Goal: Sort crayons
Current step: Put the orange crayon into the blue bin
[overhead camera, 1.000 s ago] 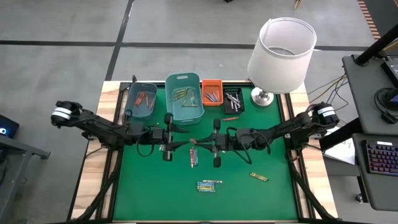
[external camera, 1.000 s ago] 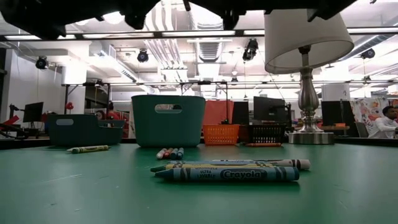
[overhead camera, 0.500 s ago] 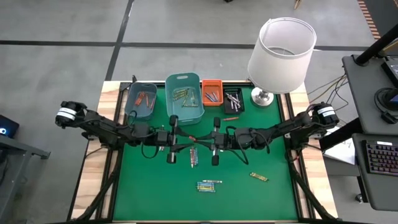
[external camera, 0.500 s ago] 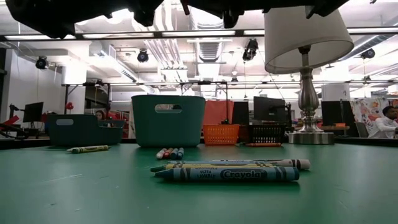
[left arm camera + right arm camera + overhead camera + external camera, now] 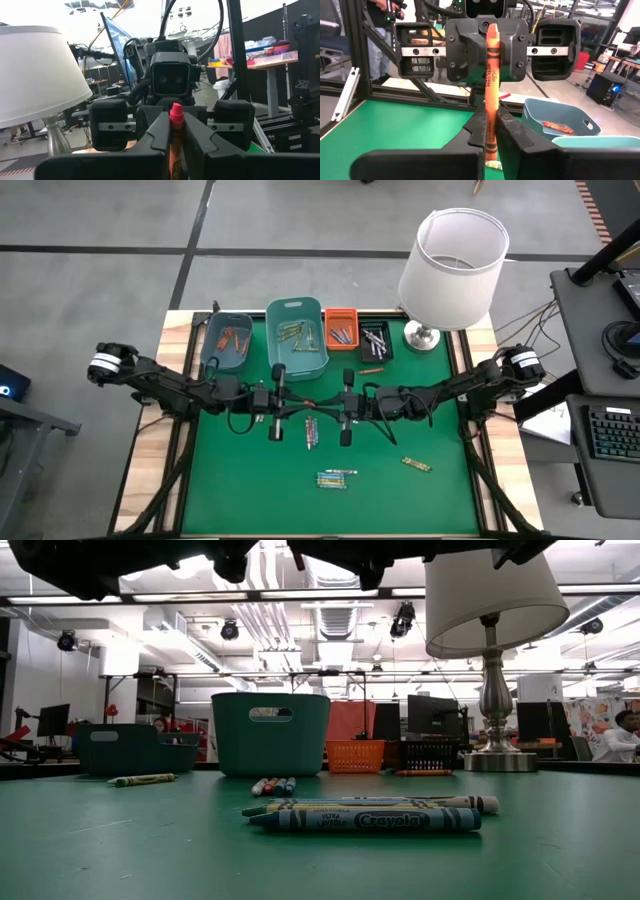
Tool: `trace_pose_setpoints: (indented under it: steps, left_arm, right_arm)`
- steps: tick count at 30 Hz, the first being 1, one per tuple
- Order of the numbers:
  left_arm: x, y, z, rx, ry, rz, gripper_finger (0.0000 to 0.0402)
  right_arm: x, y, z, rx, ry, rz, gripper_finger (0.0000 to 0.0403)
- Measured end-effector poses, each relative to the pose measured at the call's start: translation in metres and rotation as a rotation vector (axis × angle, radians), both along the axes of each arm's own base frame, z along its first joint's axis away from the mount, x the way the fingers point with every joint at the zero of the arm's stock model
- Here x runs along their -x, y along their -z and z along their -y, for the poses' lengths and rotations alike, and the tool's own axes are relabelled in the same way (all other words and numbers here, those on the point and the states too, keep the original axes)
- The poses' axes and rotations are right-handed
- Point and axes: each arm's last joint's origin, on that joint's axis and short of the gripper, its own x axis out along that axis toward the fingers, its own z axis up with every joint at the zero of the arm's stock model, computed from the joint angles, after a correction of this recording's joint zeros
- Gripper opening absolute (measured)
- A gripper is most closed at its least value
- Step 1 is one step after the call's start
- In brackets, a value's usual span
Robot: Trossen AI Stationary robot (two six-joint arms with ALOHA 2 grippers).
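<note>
Above the middle of the table an orange-red crayon [image 5: 491, 75] stands upright between my two grippers, which face each other. My right gripper [image 5: 490, 131] is shut on its lower part and my left gripper [image 5: 176, 131] is shut on its upper part. In the high view they meet tip to tip, left gripper [image 5: 305, 411] and right gripper [image 5: 322, 411]. Loose crayons lie on the green mat below [image 5: 311, 430], nearer the front [image 5: 336, 478] and to the right [image 5: 416, 465]. In the low view the blue crayon [image 5: 365, 820] lies foremost. My left gripper pinches the crayon between its two fingers just below the pointed tip [image 5: 176, 116]. The fingers come nearly level from the table's left and lie across the crayon. My right gripper pinches the crayon's lower part [image 5: 490, 120] between its two fingers, level from the table's right, across the crayon. The crayon stands upright, tip up, lifted clear of the mat.
Along the far edge stand a small teal bin [image 5: 227, 340] with orange-red crayons, a larger teal bin [image 5: 297, 338], an orange bin [image 5: 340, 328] and a black bin [image 5: 376, 340]. One crayon [image 5: 371, 368] lies before them. A white-shaded lamp [image 5: 452, 260] stands at the far right corner.
My left gripper has shut on the upper part of the crayon that my right gripper holds. The crayon has stayed upright and in place.
</note>
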Motion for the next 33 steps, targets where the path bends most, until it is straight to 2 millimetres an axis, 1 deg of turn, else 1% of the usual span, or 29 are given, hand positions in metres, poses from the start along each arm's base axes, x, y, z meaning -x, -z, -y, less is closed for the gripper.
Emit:
trace_pose_setpoints:
  steps: [2,5,8,10,13,16,19,20,22,24,27,30,33]
  left_arm:
    - [0.0,0.0,-0.001,0.003,-0.02,-0.005,0.0004]
    - [0.001,0.001,-0.003,0.003,-0.051,-0.038,0.0002]
    - [0.004,-0.001,-0.004,-0.002,-0.063,-0.061,0.0002]
    - [0.008,-0.003,-0.006,-0.001,-0.112,-0.093,0.0002]
    - [0.019,-0.006,-0.014,-0.019,-0.311,-0.182,0.0001]
    - [0.035,-0.015,-0.027,-0.073,-0.642,-0.311,0.0001]
    - [0.051,-0.026,-0.051,-0.105,-0.982,-0.445,0.0001]
    - [0.058,-0.031,-0.06,-0.098,-1.058,-0.481,0.0]
    - [0.068,-0.038,-0.08,-0.052,-1.152,-0.547,0.0]
    - [0.077,-0.041,-0.103,0.04,-1.194,-0.609,0.0]
    - [0.093,-0.039,-0.14,0.226,-1.249,-0.717,0.0]
    - [0.109,-0.029,-0.171,0.454,-1.289,-0.816,0.0]
    - [0.117,-0.016,-0.195,0.6,-1.244,-0.907,0.0]
  right_arm:
    - [0.0,0.0,0.0,-0.001,0.004,0.003,0.0035]
    - [0.001,-0.003,0.001,-0.005,0.034,0.015,0.0071]
    - [0.002,-0.005,0.003,-0.005,0.104,0.019,0.0109]
    - [0.003,-0.007,0.005,-0.011,0.159,0.02,0.0131]
    - [0.007,-0.011,0.008,-0.032,0.226,0.012,0.0155]
    - [0.011,-0.012,0.009,-0.034,0.252,-0.019,0.0171]
    - [0.014,-0.015,0.01,-0.053,0.253,-0.025,0.0177]
    - [0.014,-0.016,0.01,-0.057,0.253,-0.021,0.0177]
    - [0.014,-0.017,0.01,-0.058,0.253,-0.017,0.0178]
    - [0.014,-0.016,0.01,-0.053,0.253,-0.024,0.0178]
    - [0.013,-0.015,0.01,-0.052,0.254,-0.028,0.0178]
    - [0.013,-0.013,0.01,-0.055,0.255,-0.041,0.0178]
    - [0.013,-0.012,0.01,-0.045,0.257,-0.052,0.0178]
